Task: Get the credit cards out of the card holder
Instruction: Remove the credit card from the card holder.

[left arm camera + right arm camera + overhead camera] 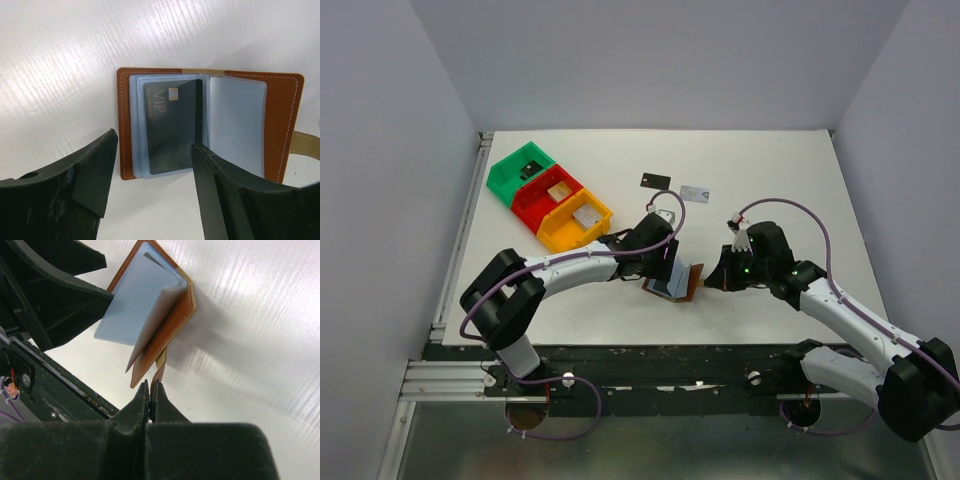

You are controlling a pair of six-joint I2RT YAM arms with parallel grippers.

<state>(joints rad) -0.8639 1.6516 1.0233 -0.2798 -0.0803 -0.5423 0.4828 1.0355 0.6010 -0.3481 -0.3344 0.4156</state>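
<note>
Bins (548, 200) left, loose cards (656, 181) beyond wallet (686, 283)

Three plastic bins sat touching in a diagonal row, far left of white table (780, 160): green bin (501, 181), red bin (526, 208), yellow bin (556, 238). Red and yellow each held a pale square piece (585, 215)

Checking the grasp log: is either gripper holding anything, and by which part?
The right gripper pinches the card holder by its little closing tab. The left gripper is open astride the black card, holding nothing.
</note>
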